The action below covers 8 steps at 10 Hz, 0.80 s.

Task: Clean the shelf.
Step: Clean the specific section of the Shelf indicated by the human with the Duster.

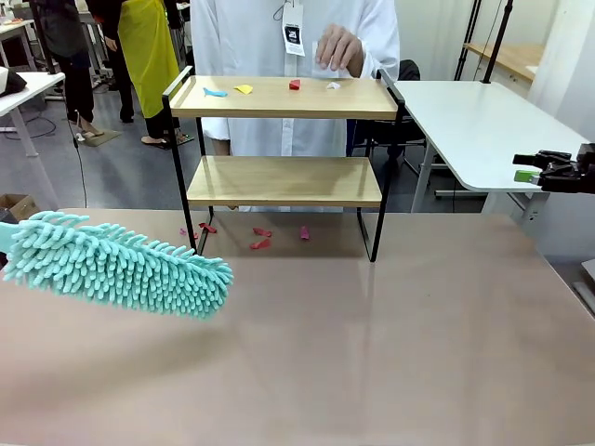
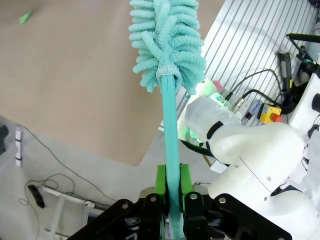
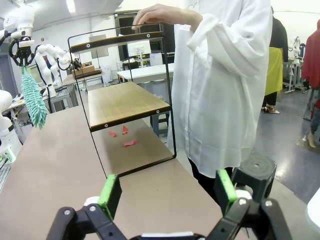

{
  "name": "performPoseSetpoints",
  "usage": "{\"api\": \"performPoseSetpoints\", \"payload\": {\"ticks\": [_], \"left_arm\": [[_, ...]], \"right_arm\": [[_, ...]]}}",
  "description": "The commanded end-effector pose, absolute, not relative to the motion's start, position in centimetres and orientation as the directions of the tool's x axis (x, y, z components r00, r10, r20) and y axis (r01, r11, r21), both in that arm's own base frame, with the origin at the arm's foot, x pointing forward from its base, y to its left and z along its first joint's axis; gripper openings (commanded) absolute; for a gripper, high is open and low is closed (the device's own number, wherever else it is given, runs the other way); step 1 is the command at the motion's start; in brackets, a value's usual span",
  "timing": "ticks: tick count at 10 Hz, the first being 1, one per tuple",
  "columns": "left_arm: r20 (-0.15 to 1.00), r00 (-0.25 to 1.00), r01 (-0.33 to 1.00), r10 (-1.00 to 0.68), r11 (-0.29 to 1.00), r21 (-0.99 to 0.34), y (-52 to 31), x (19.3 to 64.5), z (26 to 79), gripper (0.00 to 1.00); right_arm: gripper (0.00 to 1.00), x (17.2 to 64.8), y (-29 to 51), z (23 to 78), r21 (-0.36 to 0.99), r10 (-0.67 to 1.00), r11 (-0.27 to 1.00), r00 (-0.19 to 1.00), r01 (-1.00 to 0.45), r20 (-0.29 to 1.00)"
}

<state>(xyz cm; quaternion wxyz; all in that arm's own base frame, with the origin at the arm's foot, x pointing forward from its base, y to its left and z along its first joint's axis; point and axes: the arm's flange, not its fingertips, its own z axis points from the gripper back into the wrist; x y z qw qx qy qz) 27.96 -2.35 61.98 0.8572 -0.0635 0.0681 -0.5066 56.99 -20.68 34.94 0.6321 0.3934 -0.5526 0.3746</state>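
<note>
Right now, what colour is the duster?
The duster is turquoise; the front view shows it best.

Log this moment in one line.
left gripper: shut on duster | right gripper: open, empty | shelf: paper scraps on top board | table: red scraps under shelf | person's hand: above top board

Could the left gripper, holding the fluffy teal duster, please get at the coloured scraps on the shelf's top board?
Probably yes: nothing stands between the fluffy teal duster and the black-framed wooden shelf's top board; only the person's hand hovers near its right end.
</note>
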Motion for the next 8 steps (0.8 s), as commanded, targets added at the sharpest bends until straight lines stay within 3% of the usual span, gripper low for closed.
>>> {"api": "performPoseSetpoints", "payload": {"ticks": [1, 8], "left_arm": [[-0.034, 0.482, 0.856, -0.875, 0.479, -0.192, -2.23, 27.75, 62.11, 0.13], [-0.034, 0.482, 0.856, -0.875, 0.479, -0.192, -2.23, 27.75, 62.11, 0.13]], "right_arm": [[1.00, 57.06, -20.46, 35.20, 0.079, 0.042, 0.408, 0.105, -0.909, 0.994], [1.00, 57.06, -20.46, 35.20, 0.079, 0.042, 0.408, 0.105, -0.909, 0.994]]}}
